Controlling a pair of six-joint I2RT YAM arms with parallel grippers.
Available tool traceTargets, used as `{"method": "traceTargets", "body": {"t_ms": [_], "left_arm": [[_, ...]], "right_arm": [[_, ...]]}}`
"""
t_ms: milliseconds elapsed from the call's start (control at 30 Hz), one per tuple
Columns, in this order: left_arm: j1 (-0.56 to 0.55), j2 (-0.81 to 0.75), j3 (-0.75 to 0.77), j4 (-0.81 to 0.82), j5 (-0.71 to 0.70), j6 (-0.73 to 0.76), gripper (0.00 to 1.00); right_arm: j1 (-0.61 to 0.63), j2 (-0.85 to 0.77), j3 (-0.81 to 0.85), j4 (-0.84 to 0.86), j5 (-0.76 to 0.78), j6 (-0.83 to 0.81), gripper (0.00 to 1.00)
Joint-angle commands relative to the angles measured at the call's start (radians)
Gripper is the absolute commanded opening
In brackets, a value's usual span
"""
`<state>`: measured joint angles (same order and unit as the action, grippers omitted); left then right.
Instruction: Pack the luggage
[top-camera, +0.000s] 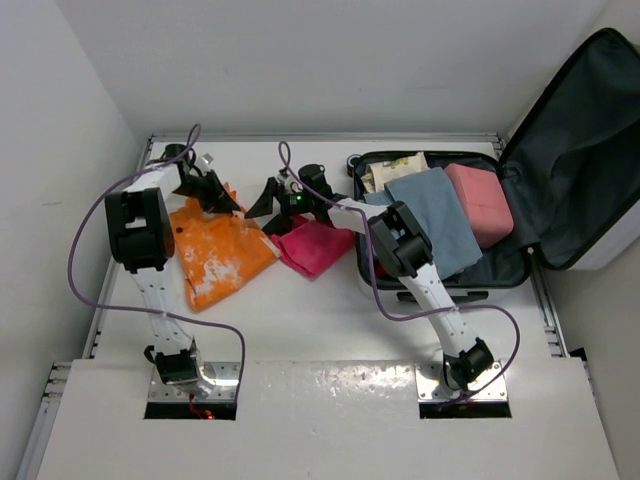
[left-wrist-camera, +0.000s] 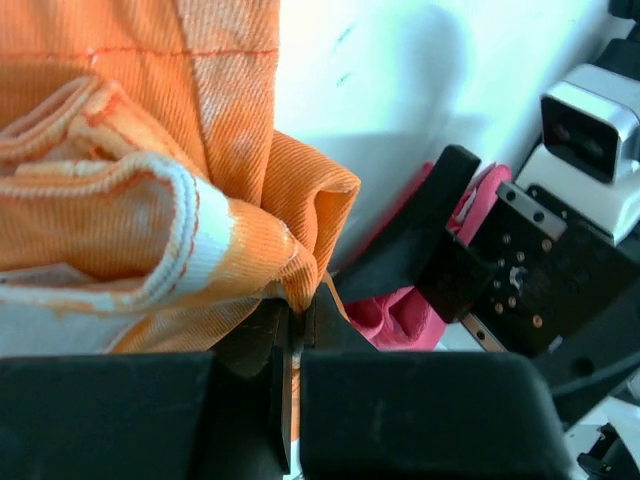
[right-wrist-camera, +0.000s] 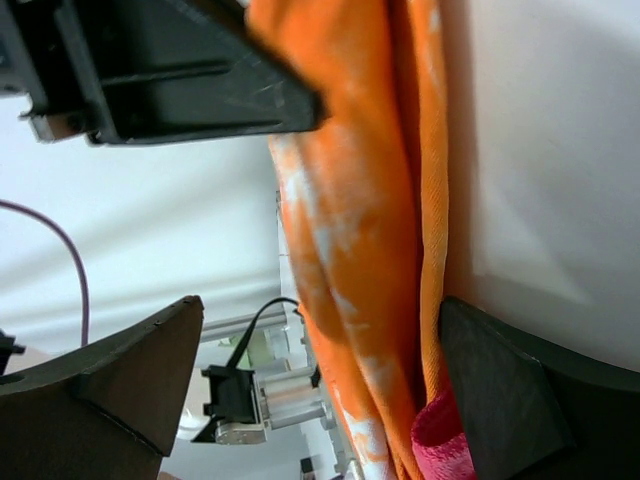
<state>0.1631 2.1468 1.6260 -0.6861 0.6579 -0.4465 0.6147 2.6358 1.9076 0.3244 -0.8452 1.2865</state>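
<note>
The worktop is white and flat. A thin metal rail runs along its left side. The left wall is plain and white, and so is the back wall. At the near edge lies a shiny white board with two square holes cut in it. The light is bright and even, and the shadows are soft.

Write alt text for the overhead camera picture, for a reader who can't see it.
On a white table, the left claw pinches an orange cloth while the open right claw sits beside it, next to a pink cloth. At right, the open luggage holds a blue cloth and a pink box.
</note>
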Motion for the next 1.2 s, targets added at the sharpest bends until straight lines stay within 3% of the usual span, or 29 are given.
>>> {"method": "traceTargets", "body": {"t_ms": [0,233,367,467,500,533,567,633,667,700,733,933,1167], "left_arm": [[-0.023,0.021,0.089,0.037,0.022,-0.009,0.0],[-0.071,0.01,0.115,0.037,0.077,-0.04,0.0],[-0.08,-0.022,0.092,0.046,0.086,-0.049,0.0],[-0.08,-0.041,0.072,0.046,0.095,-0.049,0.0],[-0.08,-0.041,0.072,0.046,0.095,-0.049,0.0],[-0.08,-0.053,0.072,0.046,0.085,-0.049,0.01],[-0.08,-0.068,0.072,0.046,0.071,-0.049,0.32],[-0.071,-0.087,0.072,0.046,0.033,-0.04,0.62],[-0.057,-0.097,0.072,0.046,0.011,-0.04,0.75],[-0.034,-0.119,0.084,0.046,-0.01,-0.04,0.94],[-0.019,-0.119,0.093,0.056,-0.048,-0.04,1.0],[0.124,-0.151,0.23,0.074,-0.182,-0.082,1.0],[0.211,-0.169,0.187,0.12,-0.225,-0.041,1.0]], "right_arm": [[0.005,0.016,-0.002,0.081,-0.041,0.004,0.99],[0.02,0.056,0.073,-0.039,0.03,-0.102,0.99],[0.046,0.081,0.116,-0.077,0.084,-0.15,0.92],[0.057,0.084,0.123,-0.079,0.104,-0.182,0.74],[0.06,0.082,0.126,-0.079,0.11,-0.199,0.6],[0.059,0.081,0.128,-0.065,0.11,-0.202,0.52],[0.06,0.076,0.13,-0.058,0.112,-0.207,0.42],[0.06,0.059,0.145,-0.05,0.121,-0.248,0.19],[0.059,0.041,0.151,-0.05,0.124,-0.26,0.15],[0.063,0.018,0.156,-0.051,0.141,-0.279,0.13],[0.063,-0.008,0.174,-0.05,0.159,-0.303,0.06],[0.089,-0.143,0.237,-0.064,0.175,-0.377,0.0],[0.083,-0.313,0.147,-0.123,0.114,-0.375,0.0]]}}
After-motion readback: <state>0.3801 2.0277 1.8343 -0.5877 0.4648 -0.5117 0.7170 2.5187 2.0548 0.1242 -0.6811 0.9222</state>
